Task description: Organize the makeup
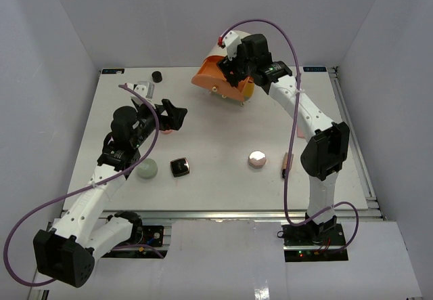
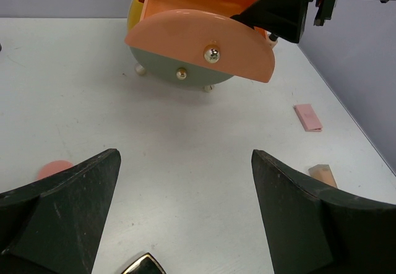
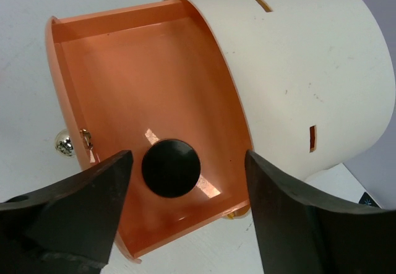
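The cream drum (image 1: 220, 63) stands at the back with its orange drawer (image 1: 215, 80) pulled open. My right gripper (image 1: 231, 68) hovers over the drawer, open and empty. In the right wrist view a black round jar (image 3: 170, 167) lies on the drawer floor (image 3: 142, 82) below the right gripper (image 3: 187, 156), untouched. My left gripper (image 1: 174, 117) is open and empty over bare table at mid-left; it faces the drum (image 2: 204, 45) in the left wrist view (image 2: 185, 156). On the table lie another black round jar (image 1: 157, 76), a pale green ball (image 1: 147, 170), a black square compact (image 1: 179, 167), a pink faceted jar (image 1: 257, 159) and a tan black-capped bottle (image 1: 286, 164).
The left wrist view shows a flat pink piece (image 2: 307, 117), a tan bottle end (image 2: 323, 175) and a dark gold-edged corner (image 2: 143, 265) at the bottom edge. White walls close in the table on three sides.
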Robot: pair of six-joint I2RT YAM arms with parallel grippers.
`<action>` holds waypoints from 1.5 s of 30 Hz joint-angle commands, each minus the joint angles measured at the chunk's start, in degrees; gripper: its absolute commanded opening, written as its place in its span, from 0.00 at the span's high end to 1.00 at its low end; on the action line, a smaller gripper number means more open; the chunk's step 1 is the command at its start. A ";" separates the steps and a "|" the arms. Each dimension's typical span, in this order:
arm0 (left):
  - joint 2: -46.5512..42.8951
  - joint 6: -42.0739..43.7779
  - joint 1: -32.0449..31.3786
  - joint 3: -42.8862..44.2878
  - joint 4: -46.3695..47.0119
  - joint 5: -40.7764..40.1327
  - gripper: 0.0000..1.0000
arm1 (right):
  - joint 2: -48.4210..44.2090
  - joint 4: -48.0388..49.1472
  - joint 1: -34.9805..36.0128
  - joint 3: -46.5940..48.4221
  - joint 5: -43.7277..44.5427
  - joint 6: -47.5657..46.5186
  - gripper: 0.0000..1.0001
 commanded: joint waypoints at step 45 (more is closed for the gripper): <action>87.44 4.50 16.33 71.80 0.40 -15.13 0.12 | -57.78 15.33 -29.20 -69.77 -62.67 -2.10 0.07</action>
